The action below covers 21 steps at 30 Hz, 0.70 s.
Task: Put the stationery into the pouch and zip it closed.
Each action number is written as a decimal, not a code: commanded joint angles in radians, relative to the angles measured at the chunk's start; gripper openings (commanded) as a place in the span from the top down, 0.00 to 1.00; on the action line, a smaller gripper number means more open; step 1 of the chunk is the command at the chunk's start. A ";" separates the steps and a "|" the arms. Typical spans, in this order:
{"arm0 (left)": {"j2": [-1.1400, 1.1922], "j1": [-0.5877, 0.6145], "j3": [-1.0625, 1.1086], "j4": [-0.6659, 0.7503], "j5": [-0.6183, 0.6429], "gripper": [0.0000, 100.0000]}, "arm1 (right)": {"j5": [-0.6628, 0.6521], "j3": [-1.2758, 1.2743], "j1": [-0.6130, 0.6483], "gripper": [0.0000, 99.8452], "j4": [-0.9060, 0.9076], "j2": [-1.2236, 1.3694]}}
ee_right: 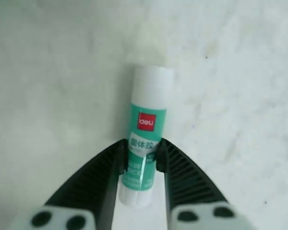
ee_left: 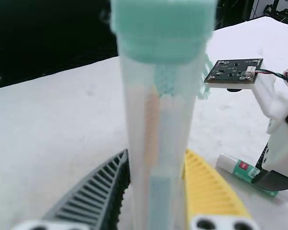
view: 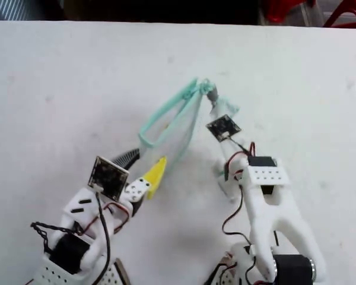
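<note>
Left gripper (ee_left: pixel 157 158) is closed on the translucent pouch (ee_left: pixel 161 96), with the grey jaw on one side and the yellow on the other. The pouch's teal rim is at the end away from the gripper, and long orange and pale items show through its wall. Right gripper (ee_right: pixel 140 153) points down at the white table (view: pixel 77 77), its black jaws clamped on the green-and-white glue stick (ee_right: pixel 145 139), which lies flat on the table near the pouch, not touching it.
</note>
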State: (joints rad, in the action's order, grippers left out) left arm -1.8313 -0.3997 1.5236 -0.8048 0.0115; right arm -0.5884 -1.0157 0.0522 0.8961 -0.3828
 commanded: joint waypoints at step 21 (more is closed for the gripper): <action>0.008 -0.007 -0.002 0.020 -0.014 0.82 | -0.655 -0.003 -0.203 0.98 0.306 -0.346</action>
State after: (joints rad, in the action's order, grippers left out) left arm -1.8313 -0.3997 1.5236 -0.8048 0.0115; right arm -1.1838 -1.0265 -0.0982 1.1523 -0.5823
